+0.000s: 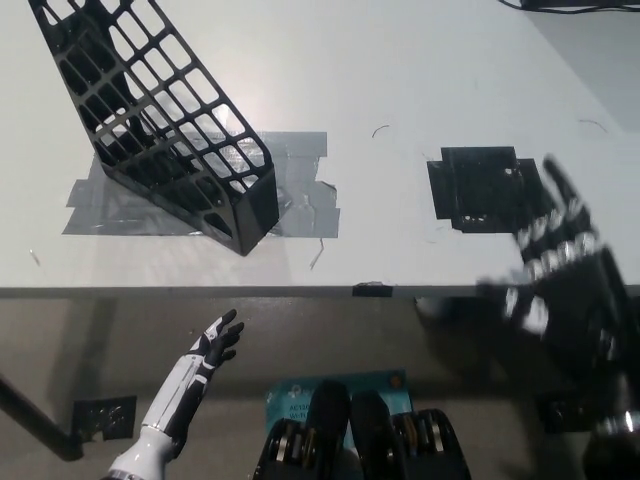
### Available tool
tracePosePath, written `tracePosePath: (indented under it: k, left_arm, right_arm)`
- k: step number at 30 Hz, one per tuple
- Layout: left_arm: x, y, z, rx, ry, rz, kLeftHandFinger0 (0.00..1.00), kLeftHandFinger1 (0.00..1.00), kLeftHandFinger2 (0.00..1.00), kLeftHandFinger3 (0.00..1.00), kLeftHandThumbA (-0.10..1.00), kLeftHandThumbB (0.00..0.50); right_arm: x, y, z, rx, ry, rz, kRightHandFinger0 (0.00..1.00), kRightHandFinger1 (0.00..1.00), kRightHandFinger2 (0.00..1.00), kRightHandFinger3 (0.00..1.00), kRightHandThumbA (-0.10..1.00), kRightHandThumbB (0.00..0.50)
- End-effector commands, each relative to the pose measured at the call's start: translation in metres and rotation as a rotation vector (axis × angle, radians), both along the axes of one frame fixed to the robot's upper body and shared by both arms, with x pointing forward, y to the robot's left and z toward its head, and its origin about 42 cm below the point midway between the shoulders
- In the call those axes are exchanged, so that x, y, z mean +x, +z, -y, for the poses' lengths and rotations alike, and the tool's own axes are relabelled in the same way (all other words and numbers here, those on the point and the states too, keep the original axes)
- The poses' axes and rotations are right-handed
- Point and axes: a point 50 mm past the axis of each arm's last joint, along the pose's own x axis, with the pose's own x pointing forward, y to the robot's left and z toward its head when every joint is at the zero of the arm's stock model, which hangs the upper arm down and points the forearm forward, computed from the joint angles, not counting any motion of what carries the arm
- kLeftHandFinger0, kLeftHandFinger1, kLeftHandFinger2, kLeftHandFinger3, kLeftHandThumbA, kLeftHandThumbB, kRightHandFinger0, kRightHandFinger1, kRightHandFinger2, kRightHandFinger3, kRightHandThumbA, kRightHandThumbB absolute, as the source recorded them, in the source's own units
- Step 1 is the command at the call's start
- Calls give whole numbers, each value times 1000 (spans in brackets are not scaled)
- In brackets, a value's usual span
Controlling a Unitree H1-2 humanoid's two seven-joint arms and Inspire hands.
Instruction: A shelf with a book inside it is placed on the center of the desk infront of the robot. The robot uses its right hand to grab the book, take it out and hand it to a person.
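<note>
Right hand (560,270) sat lower right, blurred, fingers spread, holding nothing. Left hand (218,343) rested lower left, fingers apart. Shelf (160,120) stood upper left, vacant; book not visible. Handover judged complete; arm return next.

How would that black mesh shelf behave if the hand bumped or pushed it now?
The shelf is open lattice, so probably light for its size. It stands on grey tape that may hold its base to the desk, so a nudge would likely flex or tip it rather than slide it. It looks empty, so nothing adds weight.
</note>
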Motion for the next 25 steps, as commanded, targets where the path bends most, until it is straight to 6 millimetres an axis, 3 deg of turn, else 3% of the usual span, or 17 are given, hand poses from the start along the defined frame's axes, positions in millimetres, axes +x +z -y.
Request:
tracePosePath:
  k: [1, 2, 3, 5, 9, 15, 25]
  left_arm:
    - [-6, 2, -7, -34, 11, 40, 1000, 1000, 1000, 1000, 1000, 246]
    - [-7, 1, -7, -37, 13, 37, 1000, 1000, 1000, 1000, 1000, 246]
    - [-9, -1, -7, -37, 18, 32, 1000, 1000, 1000, 1000, 1000, 243]
    - [-11, -3, -7, -38, 22, 32, 1000, 1000, 1000, 1000, 1000, 238]
    - [-18, -6, -10, -41, 49, 33, 1000, 1000, 1000, 1000, 1000, 228]
    - [-19, -5, -15, -65, 80, 34, 1000, 1000, 1000, 1000, 1000, 234]
    - [-20, -4, -17, -73, 101, 33, 1000, 1000, 1000, 1000, 1000, 226]
  right_arm:
    - [-24, -24, 5, -239, -16, 93, 1000, 1000, 1000, 1000, 1000, 409]
    - [-24, -34, 6, -244, -22, 57, 1000, 1000, 1000, 1000, 1000, 412]
    - [-23, -56, 10, -264, -49, -8, 1000, 1000, 1000, 1000, 1000, 377]
    - [-22, -76, 14, -311, -71, -55, 1000, 1000, 1000, 1000, 1000, 364]
    - [-14, -92, 12, -338, -54, -99, 1000, 1000, 1000, 1000, 1000, 362]
    - [-5, -100, 7, -362, -30, -114, 1000, 1000, 1000, 1000, 1000, 309]
    - [-6, -106, 0, -346, -17, -111, 1000, 1000, 1000, 1000, 1000, 284]
